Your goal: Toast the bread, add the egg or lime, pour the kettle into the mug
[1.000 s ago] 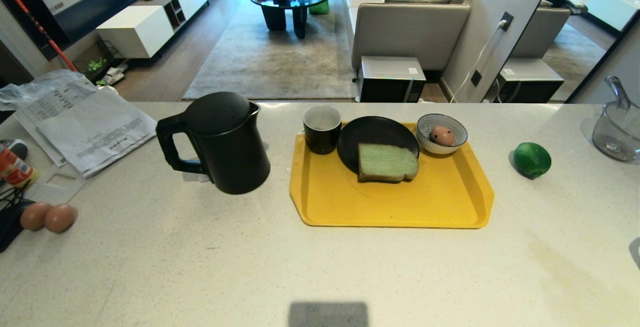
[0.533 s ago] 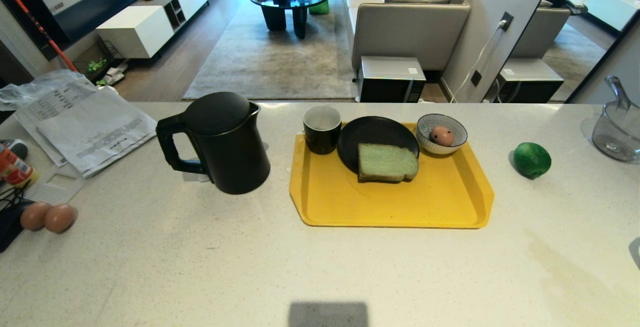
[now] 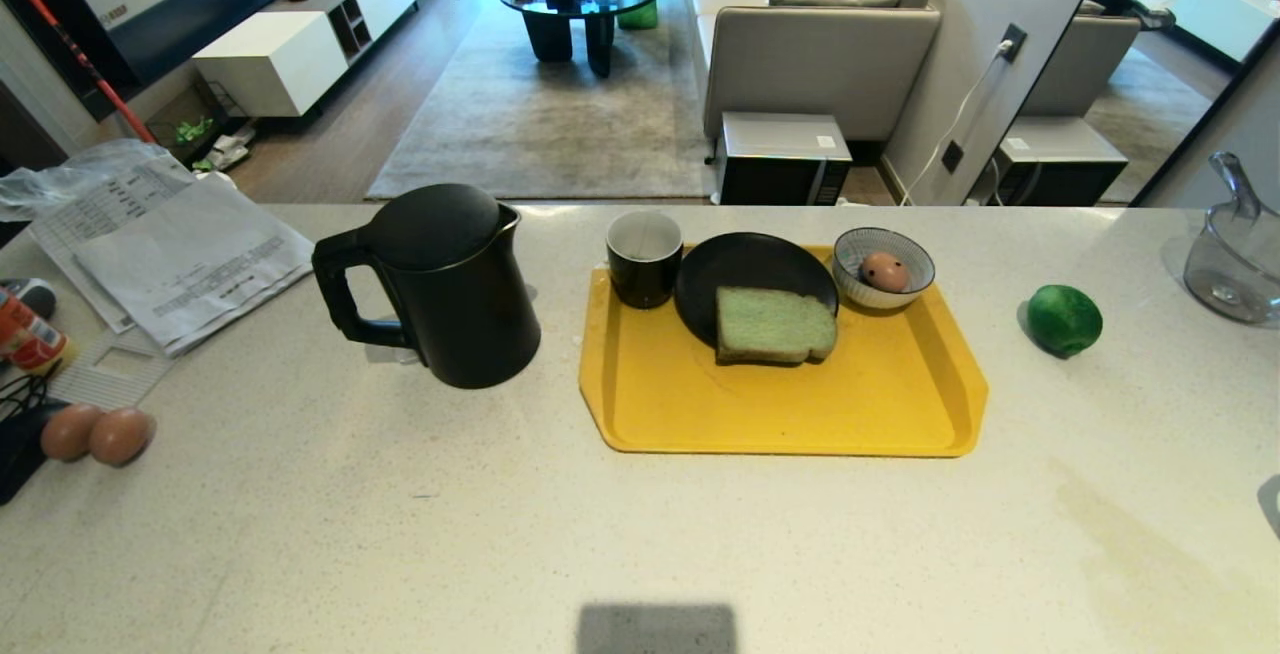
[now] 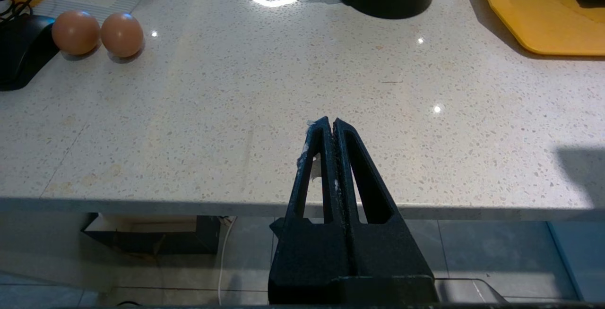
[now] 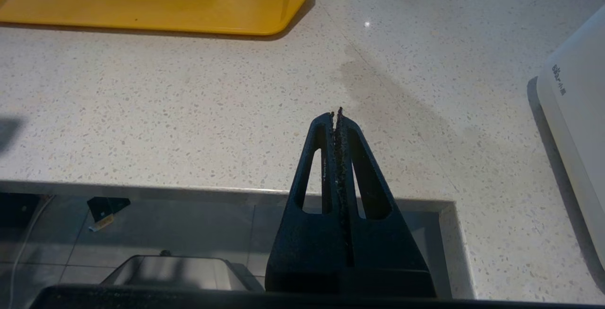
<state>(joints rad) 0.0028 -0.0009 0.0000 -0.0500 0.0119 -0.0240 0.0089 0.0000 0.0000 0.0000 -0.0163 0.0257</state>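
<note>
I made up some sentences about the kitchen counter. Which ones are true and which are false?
1. The pale green bread slice lies on the round black plate. True.
2. The spotted pinkish egg sits inside the black mug. False: it sits in the striped bowl.
3. The glossy green lime is on the yellow tray. False: it rests on the counter, right of the tray.
4. The tall black kettle stands left of the tray. True.
5. The left gripper has its jaws shut. True.
</note>
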